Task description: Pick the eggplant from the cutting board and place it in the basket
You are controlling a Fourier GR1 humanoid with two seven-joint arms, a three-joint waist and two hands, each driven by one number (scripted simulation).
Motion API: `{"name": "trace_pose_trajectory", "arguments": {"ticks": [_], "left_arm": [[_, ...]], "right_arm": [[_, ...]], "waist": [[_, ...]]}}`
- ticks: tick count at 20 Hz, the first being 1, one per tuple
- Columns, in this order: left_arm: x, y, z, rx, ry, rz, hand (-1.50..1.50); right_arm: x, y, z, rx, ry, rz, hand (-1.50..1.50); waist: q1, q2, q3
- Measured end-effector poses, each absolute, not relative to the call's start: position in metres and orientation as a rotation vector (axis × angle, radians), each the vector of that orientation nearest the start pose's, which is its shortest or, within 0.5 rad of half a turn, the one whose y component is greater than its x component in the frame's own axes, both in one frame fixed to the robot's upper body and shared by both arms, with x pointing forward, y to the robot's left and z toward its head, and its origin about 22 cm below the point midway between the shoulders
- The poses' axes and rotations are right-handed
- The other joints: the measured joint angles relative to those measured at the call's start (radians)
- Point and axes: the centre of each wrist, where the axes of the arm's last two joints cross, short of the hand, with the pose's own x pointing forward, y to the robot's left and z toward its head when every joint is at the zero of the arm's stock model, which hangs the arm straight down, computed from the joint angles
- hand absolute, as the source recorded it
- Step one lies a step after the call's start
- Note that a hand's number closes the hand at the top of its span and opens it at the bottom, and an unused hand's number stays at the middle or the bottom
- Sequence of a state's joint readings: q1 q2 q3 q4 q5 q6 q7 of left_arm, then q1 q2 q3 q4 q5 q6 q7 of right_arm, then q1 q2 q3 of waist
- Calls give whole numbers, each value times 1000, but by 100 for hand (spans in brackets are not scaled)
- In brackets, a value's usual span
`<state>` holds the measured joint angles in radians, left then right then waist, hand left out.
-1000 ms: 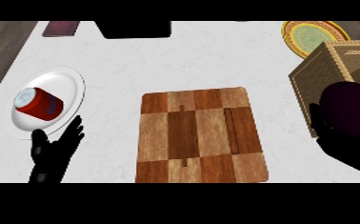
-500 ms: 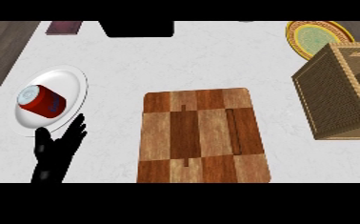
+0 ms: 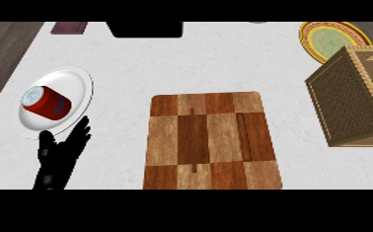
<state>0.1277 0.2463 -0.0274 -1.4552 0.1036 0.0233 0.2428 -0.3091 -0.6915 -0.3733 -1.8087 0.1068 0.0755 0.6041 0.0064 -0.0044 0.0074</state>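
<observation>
The wooden cutting board (image 3: pixel 209 139) lies in the middle of the counter with nothing on it. The woven basket (image 3: pixel 348 97) stands at the right edge, only partly in view. No eggplant shows anywhere. My left hand (image 3: pixel 59 154) rests open at the lower left, fingers up, just below the white plate. My right hand is out of view.
A white plate (image 3: pixel 76 85) at the left holds a red can (image 3: pixel 45 101) standing upright. A yellow-rimmed plate (image 3: pixel 326 41) sits at the far right behind the basket. A dark block (image 3: pixel 146 29) and a small dark red object (image 3: pixel 69 27) lie along the back edge.
One second ago my right hand hung by the basket, curled round something dark. It has since left the view. The view has shifted slightly; the left hand stays put.
</observation>
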Motion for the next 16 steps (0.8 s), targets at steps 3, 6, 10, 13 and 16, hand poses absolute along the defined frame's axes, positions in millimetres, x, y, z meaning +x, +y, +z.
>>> {"name": "trace_pose_trajectory", "arguments": {"ticks": [3, 6, 10, 13, 16], "left_arm": [[203, 299, -37, 158, -1086, -44, 0], [204, 296, -37, 154, -1087, -42, 0], [203, 297, -40, 153, -1090, -38, 0], [204, 299, -38, 152, -1092, -47, 0], [202, 297, -38, 152, -1100, -43, 0]], "right_arm": [[262, -387, 236, -798, -1527, 108, 150], [273, -403, 221, -765, -1530, 75, 150], [276, -419, 196, -743, -1532, 57, 150], [283, -430, 179, -790, -1498, 52, 150], [278, -442, 165, -912, -1430, 68, 150]], "waist": [[0, 0, 0], [1, 1, -1], [-1, -1, 0], [4, 1, 0], [2, 2, 0]]}}
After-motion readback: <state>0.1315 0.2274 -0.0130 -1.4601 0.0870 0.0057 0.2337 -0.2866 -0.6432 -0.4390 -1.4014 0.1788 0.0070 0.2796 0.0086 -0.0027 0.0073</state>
